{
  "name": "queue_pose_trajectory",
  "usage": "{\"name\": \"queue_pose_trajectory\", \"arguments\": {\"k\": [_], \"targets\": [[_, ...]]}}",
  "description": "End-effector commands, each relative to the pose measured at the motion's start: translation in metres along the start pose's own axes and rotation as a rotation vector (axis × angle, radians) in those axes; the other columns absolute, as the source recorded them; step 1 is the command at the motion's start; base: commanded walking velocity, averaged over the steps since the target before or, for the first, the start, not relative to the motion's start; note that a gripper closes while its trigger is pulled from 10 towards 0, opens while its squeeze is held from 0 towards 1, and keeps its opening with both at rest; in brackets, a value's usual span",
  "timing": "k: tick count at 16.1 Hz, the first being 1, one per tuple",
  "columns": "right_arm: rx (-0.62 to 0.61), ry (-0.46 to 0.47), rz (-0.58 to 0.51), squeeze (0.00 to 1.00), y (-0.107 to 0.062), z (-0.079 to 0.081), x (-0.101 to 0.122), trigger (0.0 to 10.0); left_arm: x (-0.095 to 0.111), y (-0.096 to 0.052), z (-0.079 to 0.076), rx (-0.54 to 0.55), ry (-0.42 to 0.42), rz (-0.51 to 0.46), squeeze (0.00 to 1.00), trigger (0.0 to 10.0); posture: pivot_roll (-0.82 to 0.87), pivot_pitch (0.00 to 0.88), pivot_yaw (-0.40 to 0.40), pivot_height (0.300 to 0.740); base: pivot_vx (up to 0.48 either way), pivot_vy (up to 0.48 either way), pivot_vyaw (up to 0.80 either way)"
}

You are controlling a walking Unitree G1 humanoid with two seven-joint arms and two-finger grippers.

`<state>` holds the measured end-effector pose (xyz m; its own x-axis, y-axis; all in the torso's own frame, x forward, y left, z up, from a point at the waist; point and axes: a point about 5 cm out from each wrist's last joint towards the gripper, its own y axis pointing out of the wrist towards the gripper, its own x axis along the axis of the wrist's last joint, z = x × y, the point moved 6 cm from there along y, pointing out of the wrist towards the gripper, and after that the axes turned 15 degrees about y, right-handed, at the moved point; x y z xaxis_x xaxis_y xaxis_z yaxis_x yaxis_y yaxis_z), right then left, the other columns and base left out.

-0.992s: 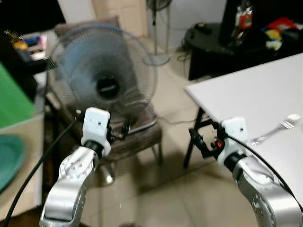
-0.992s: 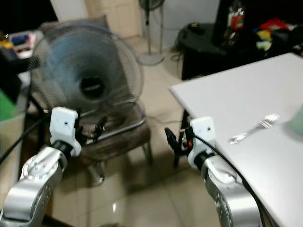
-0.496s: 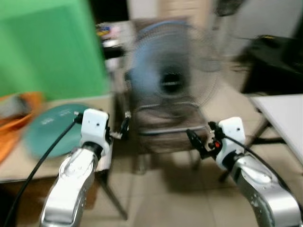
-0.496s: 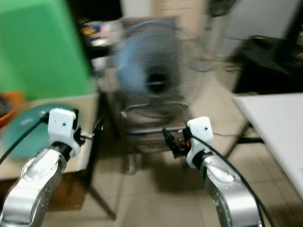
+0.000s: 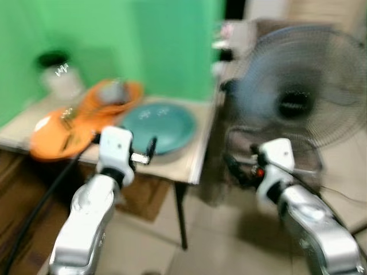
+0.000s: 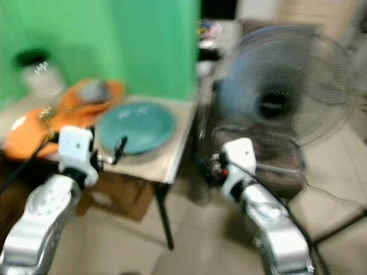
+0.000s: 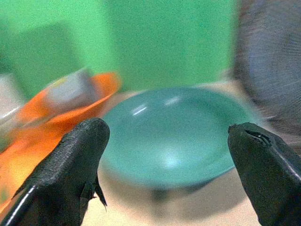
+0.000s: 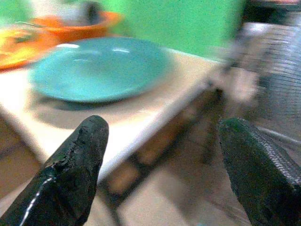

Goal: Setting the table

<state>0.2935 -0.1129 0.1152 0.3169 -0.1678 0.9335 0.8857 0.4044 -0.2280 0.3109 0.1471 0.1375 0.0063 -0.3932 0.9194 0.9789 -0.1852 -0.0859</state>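
Swinging left over the past second, your head camera has lost the white table and fork and now takes in a small beige table (image 5: 192, 163) against a green backdrop (image 5: 143, 46), though the shift belongs to the view, not to the objects. Your left gripper (image 7: 169, 155) hangs in the air with its two black fingers spread wide and nothing between them; seen along them, a teal plate (image 7: 174, 134) sits straight ahead on the beige top. From the head view that left gripper (image 5: 150, 148) is held up at the near edge of the small table, just short of the plate (image 5: 157, 119). Your right gripper (image 8: 160, 165) is likewise wide open and empty, held off the table's corner with the plate (image 8: 96, 68) beyond its fingers. In the head view the right gripper (image 5: 234, 167) is raised in front of a standing fan (image 5: 298, 97), which is just to the right of the table. An orange bowl (image 5: 83, 117) touches the plate's far left side and carries a grey item too blurred for you to identify. A pale jar with a dark lid (image 5: 56, 74) stands beside the bowl. All views are motion-blurred.
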Motion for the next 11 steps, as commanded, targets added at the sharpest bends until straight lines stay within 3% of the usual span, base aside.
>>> {"name": "queue_pose_trajectory", "arguments": {"k": [1,2,7,11], "targets": [[-0.017,-0.021,-0.018,0.0,-0.002,-0.006,0.006,10.0,-0.001,0.001,-0.001,-0.006,-0.005,0.006,0.0,10.0,0.1,0.0,0.028,0.74,0.0,0.48,0.4],[-0.018,-0.022,-0.018,0.0,-0.002,-0.006,0.006,10.0,-0.001,0.0,-0.001,-0.008,-0.002,0.006,0.0,10.0,0.1,0.0,0.028,0.74,0.0,0.48,0.0],[-0.14,0.027,-0.084,0.0,0.003,-0.025,0.02,10.0,0.0,0.0,0.004,0.0,0.009,-0.003,0.0,10.0,0.11,0.0,0.023,0.74,0.0,0.0,0.0],[-0.128,0.01,-0.112,0.0,0.008,-0.022,0.027,10.0,0.003,0.0,0.004,-0.012,0.011,-0.018,0.0,10.0,0.11,0.0,0.024,0.74,0.0,0.0,0.0]]}}
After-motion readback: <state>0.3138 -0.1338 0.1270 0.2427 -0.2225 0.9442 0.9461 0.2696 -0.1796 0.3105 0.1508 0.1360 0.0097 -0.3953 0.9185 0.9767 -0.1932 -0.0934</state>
